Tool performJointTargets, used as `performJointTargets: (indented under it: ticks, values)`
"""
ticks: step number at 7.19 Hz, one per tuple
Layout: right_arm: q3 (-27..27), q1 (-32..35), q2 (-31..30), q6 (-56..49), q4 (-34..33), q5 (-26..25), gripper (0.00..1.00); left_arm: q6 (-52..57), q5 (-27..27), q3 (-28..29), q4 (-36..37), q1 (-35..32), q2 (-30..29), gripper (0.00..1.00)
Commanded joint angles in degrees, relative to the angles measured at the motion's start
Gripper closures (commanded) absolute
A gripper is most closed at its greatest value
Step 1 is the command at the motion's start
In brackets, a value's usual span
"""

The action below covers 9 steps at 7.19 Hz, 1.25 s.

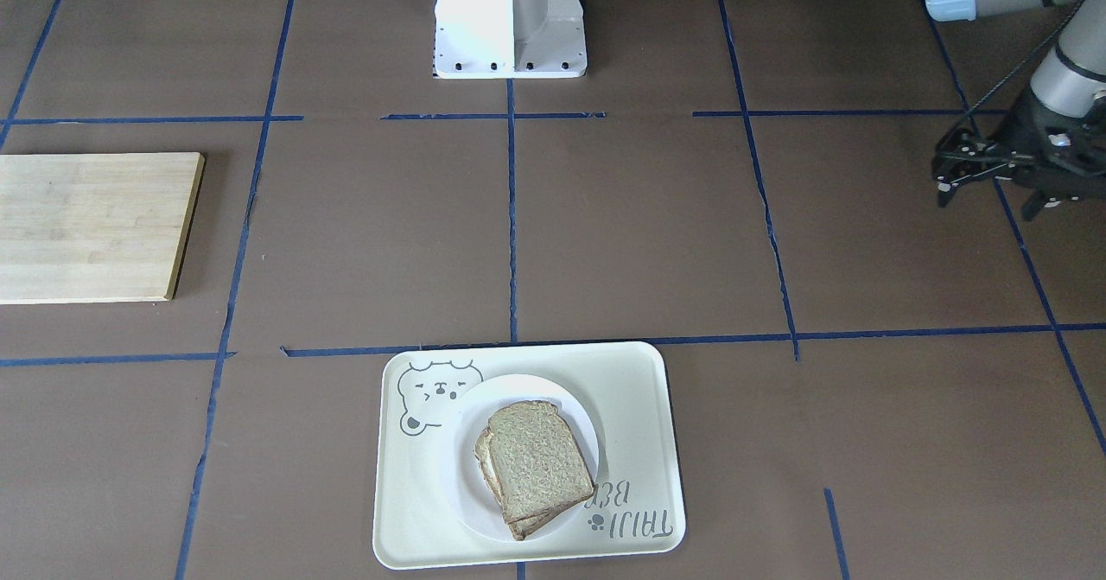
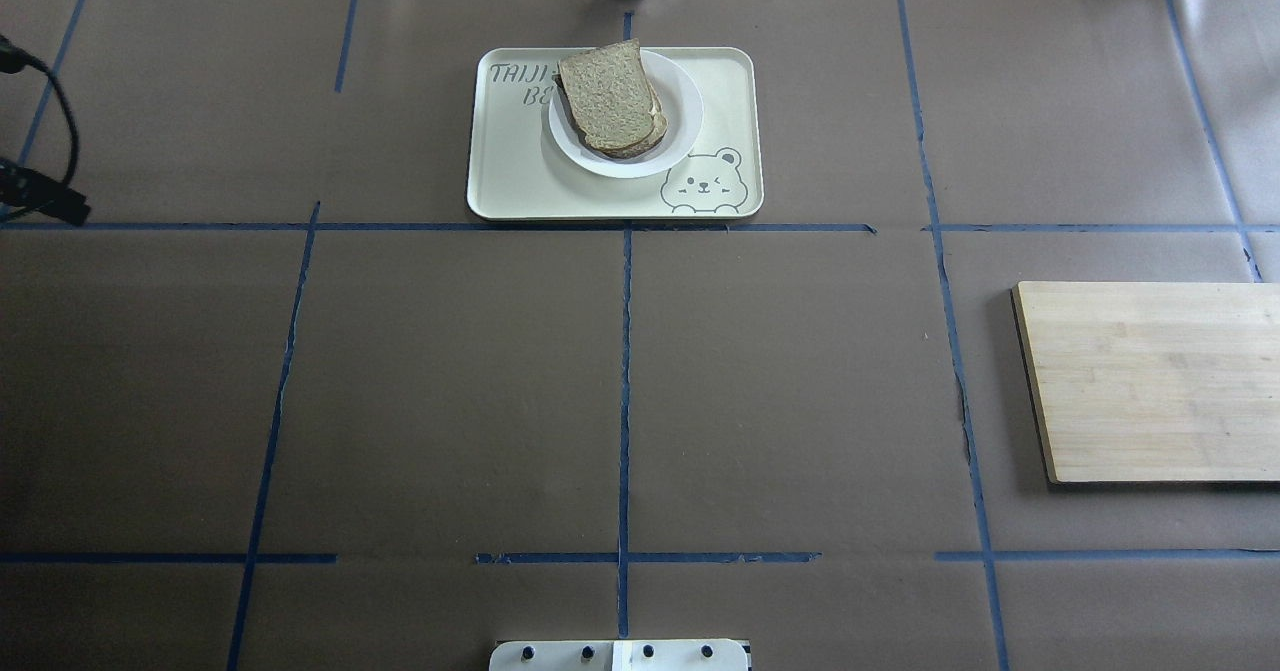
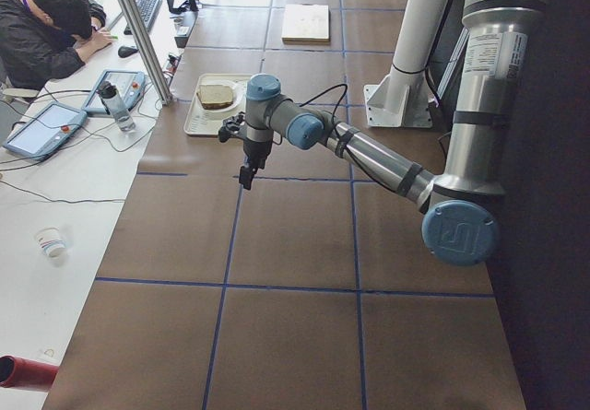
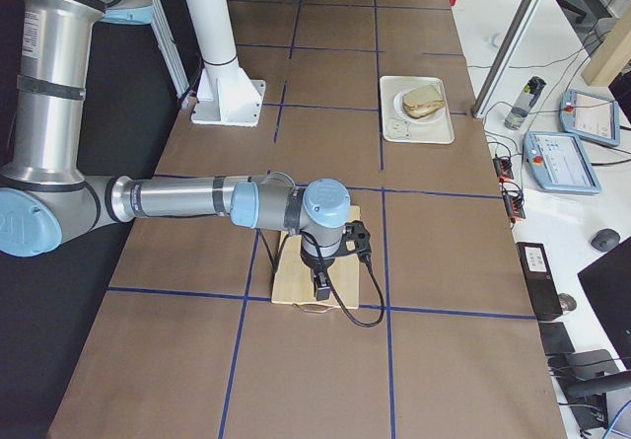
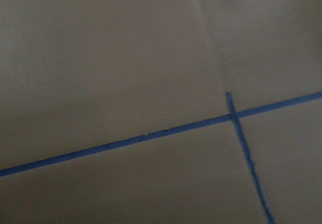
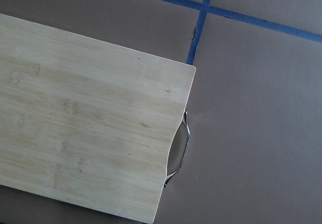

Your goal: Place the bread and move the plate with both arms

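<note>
The bread (image 1: 540,459) is a bare brown slice lying on top of another slice on the small white plate (image 1: 458,468). The plate sits on the cream bear tray (image 1: 622,390) at the table's far middle; the bread (image 2: 605,96) and plate (image 2: 680,121) also show in the overhead view. My left gripper (image 1: 988,204) hovers open and empty over bare table, far to the side of the tray. My right gripper (image 4: 321,286) hangs over the wooden board; it is open.
A bamboo cutting board (image 2: 1150,381) with a metal handle (image 6: 178,153) lies on my right side. The white robot base (image 1: 510,18) stands at the near middle edge. An operator (image 3: 46,32) sits at a side desk beyond the far edge.
</note>
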Motion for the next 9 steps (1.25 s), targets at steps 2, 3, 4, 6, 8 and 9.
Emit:
performJointTargets:
  ticks: [2, 3, 4, 6, 8, 9]
  values:
    - [-0.1, 0.0, 0.0, 0.0, 0.0, 0.0, 0.01, 19.1, -5.0, 0.3, 9.3, -15.9, 7.4, 0.00]
    - [-0.3, 0.0, 0.0, 0.0, 0.0, 0.0, 0.01, 22.8, -12.5, 3.0, 8.8, -20.3, 11.1, 0.00]
    - [-0.6, 0.0, 0.0, 0.0, 0.0, 0.0, 0.00, 30.2, -14.5, 5.2, 7.9, -23.6, 14.4, 0.00]
    - [-1.0, 0.0, -0.1, 0.0, 0.0, 0.0, 0.00, 33.3, -13.1, 9.3, 7.3, -26.1, 16.4, 0.00]
    - [-1.2, 0.0, -0.1, 0.0, 0.0, 0.0, 0.00, 32.8, -13.1, 11.2, 8.1, -27.6, 15.5, 0.00]
    - [-1.2, 0.0, -0.1, 0.0, 0.0, 0.0, 0.00, 28.5, -13.2, 10.5, 8.2, -27.6, 15.3, 0.00]
